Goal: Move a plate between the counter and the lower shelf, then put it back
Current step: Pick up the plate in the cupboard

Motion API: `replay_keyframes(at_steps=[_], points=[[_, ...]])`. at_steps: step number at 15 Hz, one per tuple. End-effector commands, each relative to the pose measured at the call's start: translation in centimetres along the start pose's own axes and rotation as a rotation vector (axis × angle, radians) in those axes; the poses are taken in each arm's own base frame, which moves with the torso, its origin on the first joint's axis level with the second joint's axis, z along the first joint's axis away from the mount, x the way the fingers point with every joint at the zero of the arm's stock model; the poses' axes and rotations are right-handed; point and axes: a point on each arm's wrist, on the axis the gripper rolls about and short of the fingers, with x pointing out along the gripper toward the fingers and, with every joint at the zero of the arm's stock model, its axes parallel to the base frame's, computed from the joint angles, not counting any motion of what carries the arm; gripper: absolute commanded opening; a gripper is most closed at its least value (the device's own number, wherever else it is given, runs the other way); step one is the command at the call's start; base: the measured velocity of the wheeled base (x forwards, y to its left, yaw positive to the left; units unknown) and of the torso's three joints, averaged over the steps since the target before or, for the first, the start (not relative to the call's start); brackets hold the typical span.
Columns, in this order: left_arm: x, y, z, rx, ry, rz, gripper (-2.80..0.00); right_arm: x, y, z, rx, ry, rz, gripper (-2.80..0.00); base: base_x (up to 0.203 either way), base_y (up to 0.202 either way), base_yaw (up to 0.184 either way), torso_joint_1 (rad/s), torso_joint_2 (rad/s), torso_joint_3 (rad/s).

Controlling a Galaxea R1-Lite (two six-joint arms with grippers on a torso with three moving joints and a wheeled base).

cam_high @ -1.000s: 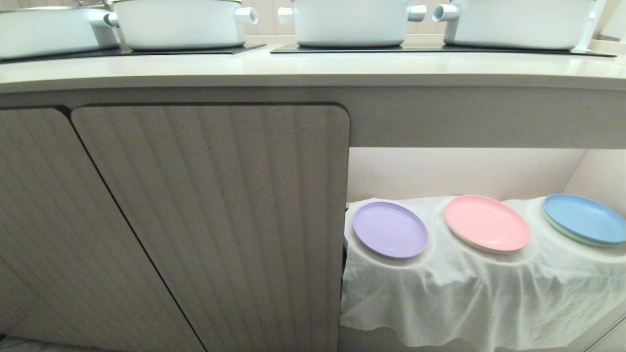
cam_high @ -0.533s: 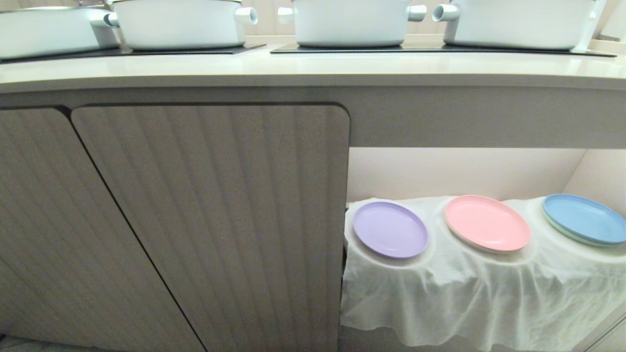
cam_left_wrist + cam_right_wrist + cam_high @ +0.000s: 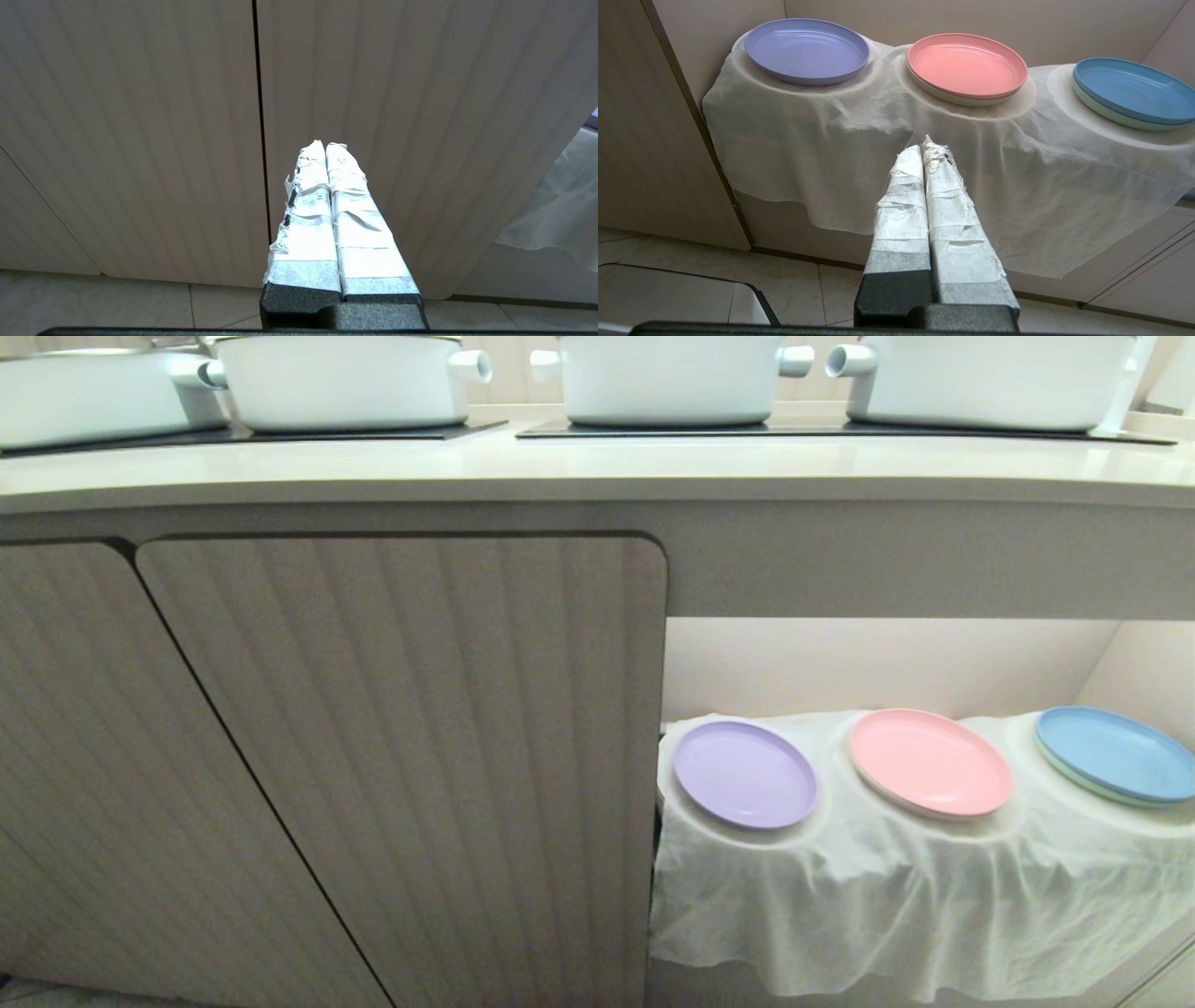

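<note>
The plate sits on the lower shelf, leftmost on the white cloth, with the pink plate beside it and the blue plate beyond that. The right gripper hangs low in front of the shelf, clenched on nothing. The left gripper, also clenched and empty, faces the cabinet door beside the shelf.
</note>
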Motion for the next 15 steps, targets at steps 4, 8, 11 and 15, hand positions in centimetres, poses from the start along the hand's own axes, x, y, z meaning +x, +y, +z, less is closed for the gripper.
replay_keyframes(at_steps=[4,8,11,15], points=[[0.01,0.0,0.0,-0.001,0.0,0.002,-2.8,-0.01,0.0,-0.02,-0.001,-0.001,0.001,-2.8,0.0,0.0,0.0,0.0,0.0,0.0],[0.01,0.0,0.0,-0.001,0.0,0.001,-2.8,-0.01,0.01,-0.04,-0.012,-0.003,0.0,-2.8,0.0,0.0,0.0,0.0,0.0,0.0],[0.01,0.0,0.0,-0.001,0.0,0.0,-2.8,-0.04,0.01,-0.03,-0.018,0.0,0.002,-2.8,0.0,0.0,0.0,0.0,0.0,0.0],[0.01,0.0,0.0,-0.001,0.0,0.002,-2.8,-0.08,-0.02,0.19,-0.019,-0.014,-0.002,-2.8,0.0,0.0,0.0,0.0,0.0,0.0]])
